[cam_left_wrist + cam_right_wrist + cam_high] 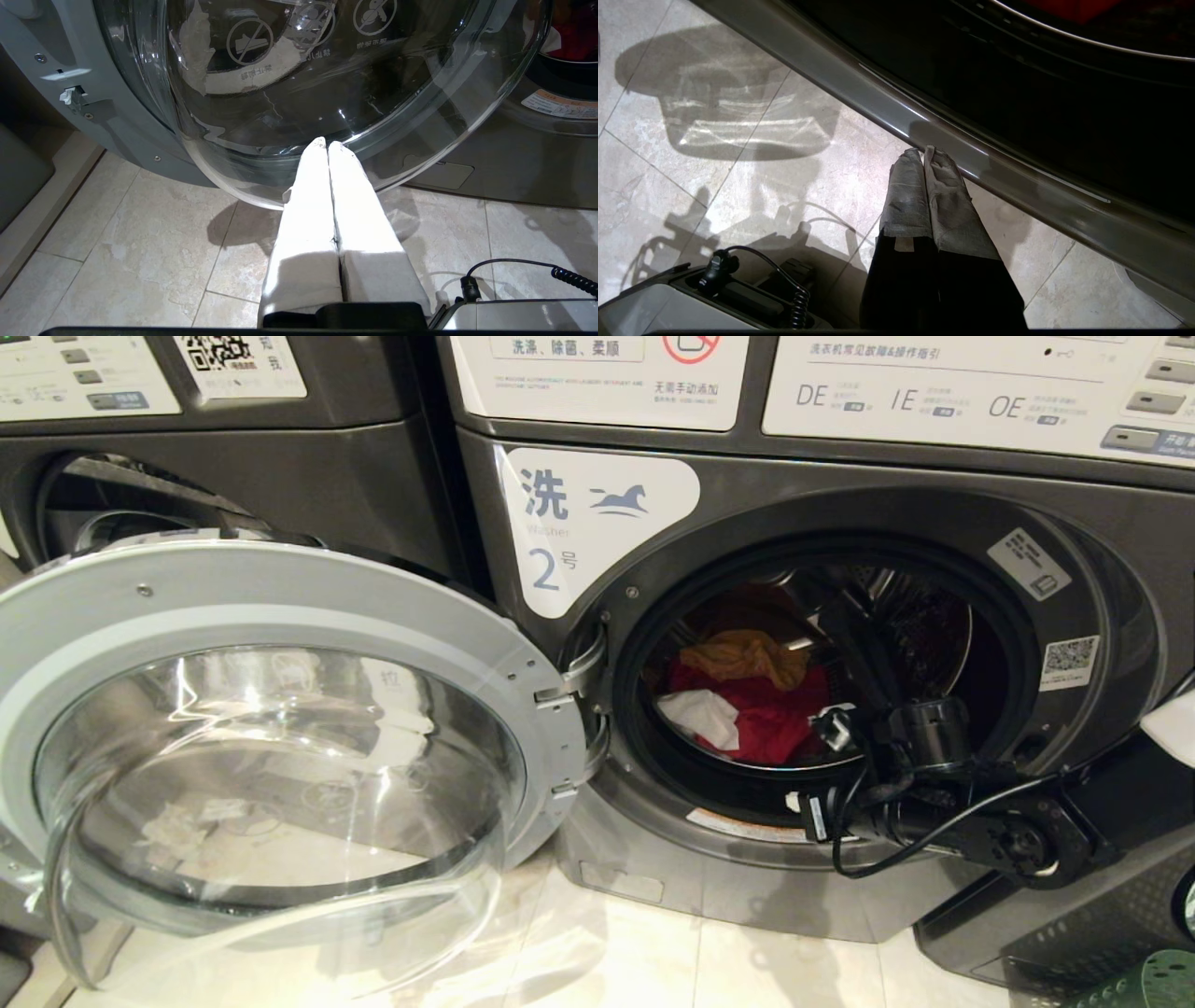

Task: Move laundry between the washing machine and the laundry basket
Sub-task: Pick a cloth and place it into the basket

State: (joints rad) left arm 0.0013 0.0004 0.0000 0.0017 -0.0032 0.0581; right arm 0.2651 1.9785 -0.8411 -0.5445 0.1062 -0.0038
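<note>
- Left gripper (327,144), fingers pressed together, empty, hangs low over the floor tiles (140,242) before the open glass door (280,756).
- Right gripper (923,151), also closed and empty, sits by the washing machine (840,485) rim.
- Red (780,719), white (700,717) and mustard laundry (747,655) lies inside the drum.
- Laundry basket (1153,985) shows at the right corner.

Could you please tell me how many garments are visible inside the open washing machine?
3, all in the drum: the mustard garment at the back, the red garment beneath it, the white garment in front at left. More may lie hidden underneath.
</note>
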